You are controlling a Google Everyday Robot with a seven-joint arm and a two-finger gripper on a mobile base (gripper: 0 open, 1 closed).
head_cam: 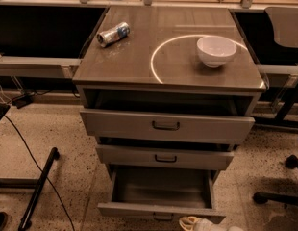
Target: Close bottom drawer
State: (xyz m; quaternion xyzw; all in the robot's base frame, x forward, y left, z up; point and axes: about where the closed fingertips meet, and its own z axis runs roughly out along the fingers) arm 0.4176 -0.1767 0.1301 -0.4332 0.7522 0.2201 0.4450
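One bottom drawer (158,190), front cameraward; tool (203,224) seemingly beside.

Office or lab workspace — speckled floor (67,143), chair base (276,196) at 4 o'clock, desks (33,66) at 10, cable (29,148) at 8 — gripper (206,224) at 6, bottom edge.

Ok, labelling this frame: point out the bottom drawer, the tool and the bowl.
bottom drawer (139,211): camera view, front panel.
tool (199,224): camera view, bottom edge, its pale tip.
bowl (216,57): camera view, outer wall.
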